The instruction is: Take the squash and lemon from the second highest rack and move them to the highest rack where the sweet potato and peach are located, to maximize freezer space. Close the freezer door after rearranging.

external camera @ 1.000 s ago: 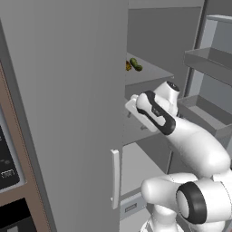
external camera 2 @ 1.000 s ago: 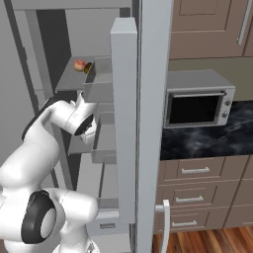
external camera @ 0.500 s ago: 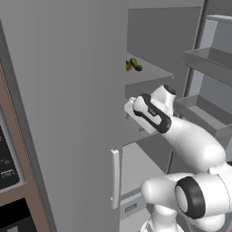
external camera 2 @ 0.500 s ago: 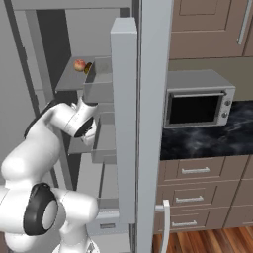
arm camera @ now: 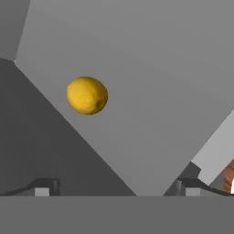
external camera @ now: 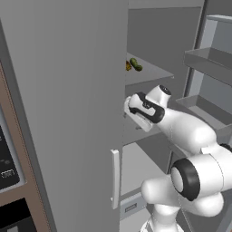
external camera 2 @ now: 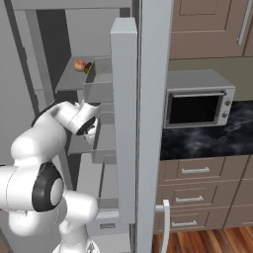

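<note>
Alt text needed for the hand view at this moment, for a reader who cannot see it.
A round yellow lemon lies alone on a flat grey rack, ahead of the open pincer and up to its left, untouched. The two dark fingertips stand wide apart at the bottom of the view, with nothing between them.

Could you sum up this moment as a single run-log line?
gripper: open, empty | round yellow lemon: on grey shelf, ahead, untouched | tall grey freezer door: open
</note>
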Available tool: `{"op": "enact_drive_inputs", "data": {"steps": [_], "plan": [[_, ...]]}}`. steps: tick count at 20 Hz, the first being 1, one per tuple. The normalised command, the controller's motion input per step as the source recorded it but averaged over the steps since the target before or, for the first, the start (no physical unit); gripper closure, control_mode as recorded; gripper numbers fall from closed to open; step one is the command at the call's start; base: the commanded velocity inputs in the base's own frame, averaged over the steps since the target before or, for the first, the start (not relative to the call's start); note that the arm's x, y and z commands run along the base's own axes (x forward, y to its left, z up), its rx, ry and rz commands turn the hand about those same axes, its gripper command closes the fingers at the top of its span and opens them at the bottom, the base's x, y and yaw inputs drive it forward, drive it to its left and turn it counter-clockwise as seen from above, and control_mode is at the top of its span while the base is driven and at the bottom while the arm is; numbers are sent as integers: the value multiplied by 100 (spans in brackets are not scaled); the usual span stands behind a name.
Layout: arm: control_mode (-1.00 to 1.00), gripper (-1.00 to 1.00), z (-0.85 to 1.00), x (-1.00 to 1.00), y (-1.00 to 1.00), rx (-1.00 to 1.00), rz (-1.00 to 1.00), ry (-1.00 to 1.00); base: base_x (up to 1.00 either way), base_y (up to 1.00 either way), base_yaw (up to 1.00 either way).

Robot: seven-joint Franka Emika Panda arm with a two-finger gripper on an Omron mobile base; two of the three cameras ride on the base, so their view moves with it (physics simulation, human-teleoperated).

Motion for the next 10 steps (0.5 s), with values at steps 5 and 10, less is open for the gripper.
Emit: {"op": "enact_drive_inputs", "data": {"steps": [5, 10], "plan": [[-100, -100, -15, 30, 18, 0, 0, 0, 0, 0, 0], [-100, -100, -18, 31, 7, 0, 0, 0, 0, 0, 0]]}}
